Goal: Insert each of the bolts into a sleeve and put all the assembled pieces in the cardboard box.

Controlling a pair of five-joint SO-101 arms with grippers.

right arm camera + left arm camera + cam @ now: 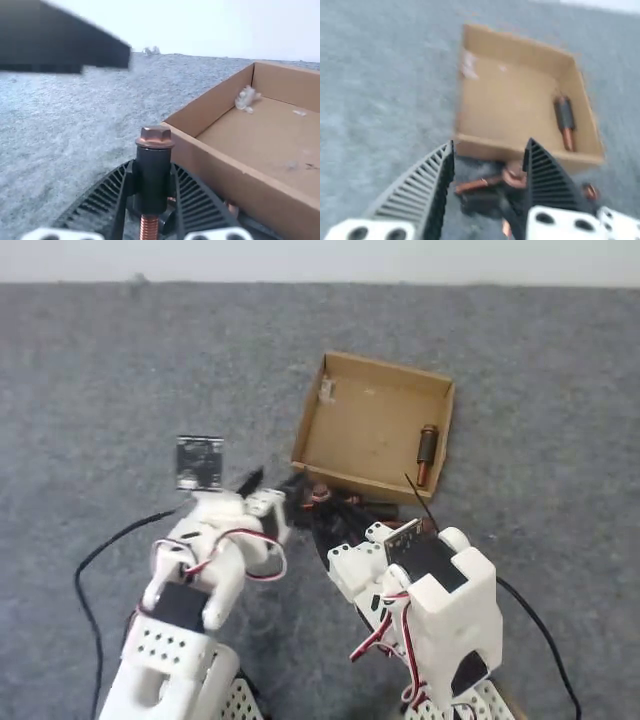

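Right claw (151,187) is clamped on a black sleeve (151,167) with a copper bolt (155,136) pushed through it, hex head out one end and threads poking out the other. It's holding that combo just off the near wall of the cardboard box (310,412), which sits around the middle of the tabletop (120,370), a bit toward the far edge.

Left claw (490,145) is spread wide and not gripping anything. Its ribbed fingers (427,192) stand either side of the spot where the copper shows, right at that same near wall.

One finished piece (427,455) lies flat in the box along the right wall, close to the near right corner. Some other bit of copper (590,191) sits on the tabletop by the near wall, too blurry to say what it is.
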